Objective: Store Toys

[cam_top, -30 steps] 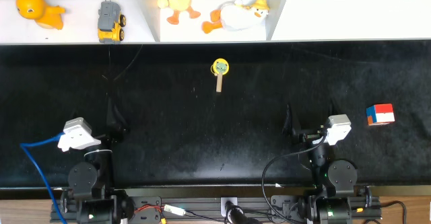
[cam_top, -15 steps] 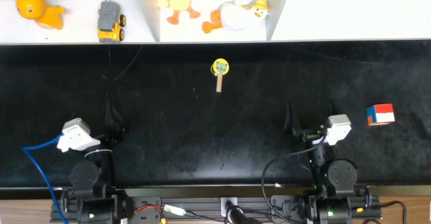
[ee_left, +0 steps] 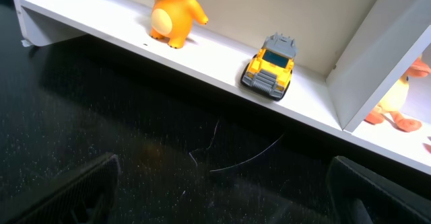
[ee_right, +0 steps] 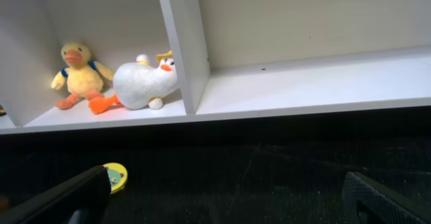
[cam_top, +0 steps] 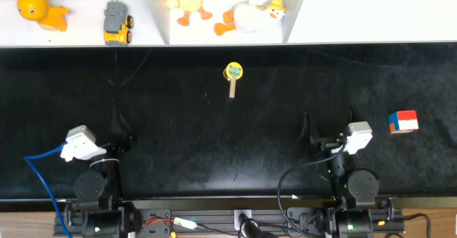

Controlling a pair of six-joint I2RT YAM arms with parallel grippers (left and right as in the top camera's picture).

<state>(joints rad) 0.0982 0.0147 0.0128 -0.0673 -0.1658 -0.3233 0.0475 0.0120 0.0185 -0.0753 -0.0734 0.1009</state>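
Nothing is moved since the earlier frame: left hand (ee_left: 219, 197) and right hand (ee_right: 222, 197) are held open, while cube (cam_top: 403, 121) and stick toy (cam_top: 233, 75) are left on the table (cam_top: 178, 138).

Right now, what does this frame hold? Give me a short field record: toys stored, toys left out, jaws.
left compartment: orange duck, toy truck
middle compartment: yellow plush duck, white plush goose
black mat: yellow disc on a stick near the middle, coloured cube at the right
left jaws: open, holding nothing
right jaws: open, holding nothing
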